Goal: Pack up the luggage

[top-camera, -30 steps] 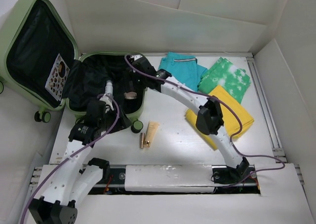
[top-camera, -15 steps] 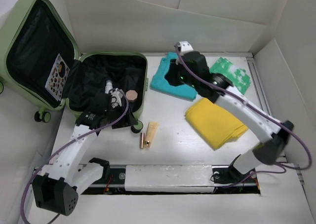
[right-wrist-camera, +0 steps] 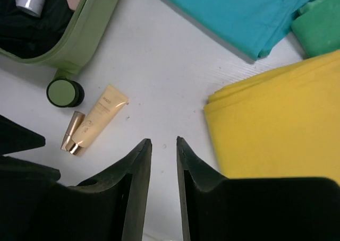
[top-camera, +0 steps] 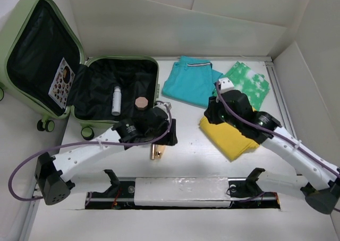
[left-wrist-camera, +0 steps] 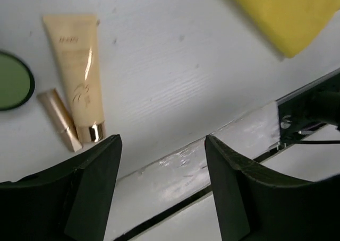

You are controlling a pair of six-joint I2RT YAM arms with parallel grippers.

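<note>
on the left side of the table, in the top view, the luggage (top-camera: 122,58) lies open, its lid leaning back and its black-lined tray facing up. a white bottle (top-camera: 116,100) and a small round compact (top-camera: 141,102) lie already inside. the left arm (top-camera: 90,151) reaches across just in front of the tray, and the right arm (top-camera: 281,140) hangs over a folded yellow cloth (top-camera: 234,140). a teal cloth (top-camera: 191,82) and a green patterned cloth (top-camera: 247,82) wait behind it.

in the left wrist view, the left gripper (left-wrist-camera: 162,140) stands fairly wide apart and has nothing in it. a cream tube (left-wrist-camera: 74,71) lies on the table with a gold lipstick (left-wrist-camera: 59,119) just beside it, and a green wheel of the luggage is near.

in the right wrist view, the right gripper (right-wrist-camera: 163,141) shows only a narrow gap between its fingers, and it also holds nothing. it hovers above bare table, beside the yellow cloth.

i think the danger is the closeness of tube and lipstick: wide jaws coming down there may catch both, or push the lipstick so that it rolls away. with such a narrow gap, the right claw may pinch only the top layer of cloth and unfold it. both arms are working near the middle, so they could also collide.
</note>
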